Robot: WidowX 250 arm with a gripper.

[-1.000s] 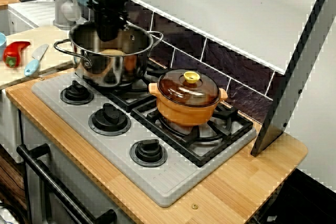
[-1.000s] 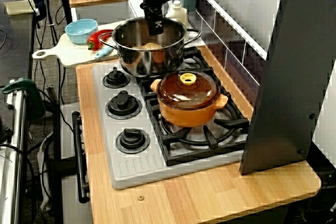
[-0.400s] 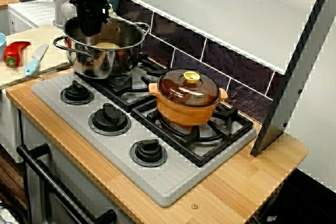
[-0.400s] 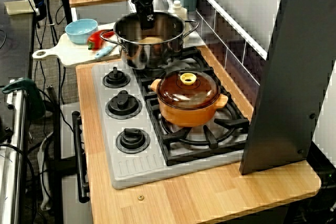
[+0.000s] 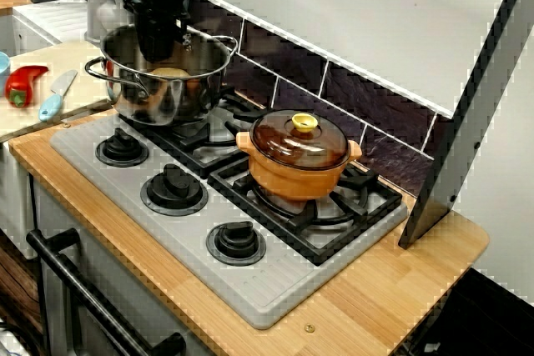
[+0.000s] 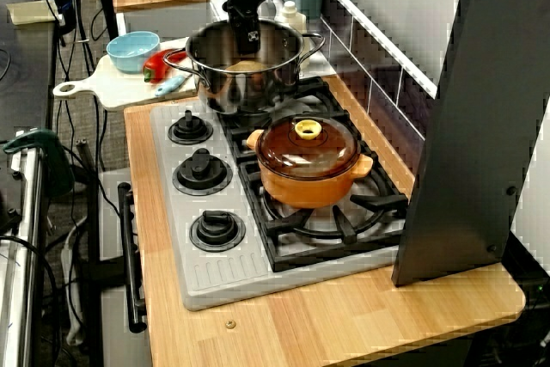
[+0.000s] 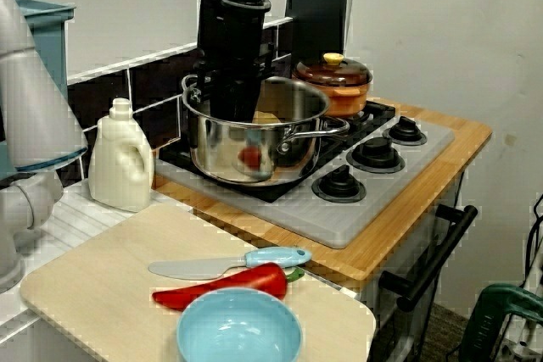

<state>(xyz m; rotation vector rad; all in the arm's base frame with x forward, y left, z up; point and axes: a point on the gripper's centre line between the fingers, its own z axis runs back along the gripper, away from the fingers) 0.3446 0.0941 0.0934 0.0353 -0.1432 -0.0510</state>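
Your gripper (image 5: 158, 54) reaches down inside the steel pot (image 5: 167, 99), close to its rim. The pot wall hides the fingertips, so you cannot tell how wide it stands. The pot stands just beside the lidded orange casserole (image 5: 298, 168).

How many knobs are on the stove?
3, in a row along the front edge of the stove: a knob by the steel pot, a knob in the middle, a knob before the orange pot. None looks hidden.
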